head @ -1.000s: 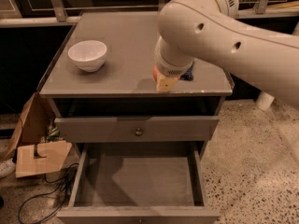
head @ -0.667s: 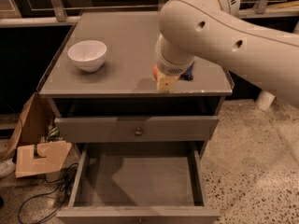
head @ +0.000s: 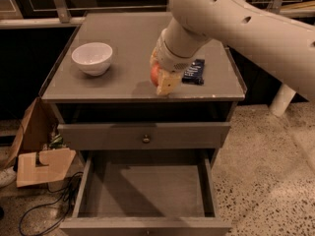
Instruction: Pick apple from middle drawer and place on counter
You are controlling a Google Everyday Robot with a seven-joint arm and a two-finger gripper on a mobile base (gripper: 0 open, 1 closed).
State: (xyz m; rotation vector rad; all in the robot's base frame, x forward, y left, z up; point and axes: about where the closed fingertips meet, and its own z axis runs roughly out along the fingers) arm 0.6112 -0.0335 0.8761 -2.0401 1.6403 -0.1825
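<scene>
The arm [head: 236, 23] has swung a little to the left since a second ago, so the dark blue packet [head: 193, 71] it was covering now shows nearly whole, and the gripper [head: 162, 82] sits lower-left of it, over the front part of the counter [head: 128, 38]. The apple [head: 155, 74] is in the gripper, a red curve against a tan finger [head: 167, 85] pressed to its side, so the hold looks closed on it. The middle drawer [head: 147, 188] stands open below with a bare floor. What worries me is the spot: it is close to the chipped front edge, and a round fruit let go there, especially from any height, could roll forward and drop into the open drawer or onto the floor. A sideways drift on release could also nudge the packet just beside it. The white bowl [head: 92, 58] is well apart and safe. Hard to make out: the second finger is hidden behind the apple and wrist, and I cannot tell whether the apple touches the counter yet — the shadow beneath blurs that
</scene>
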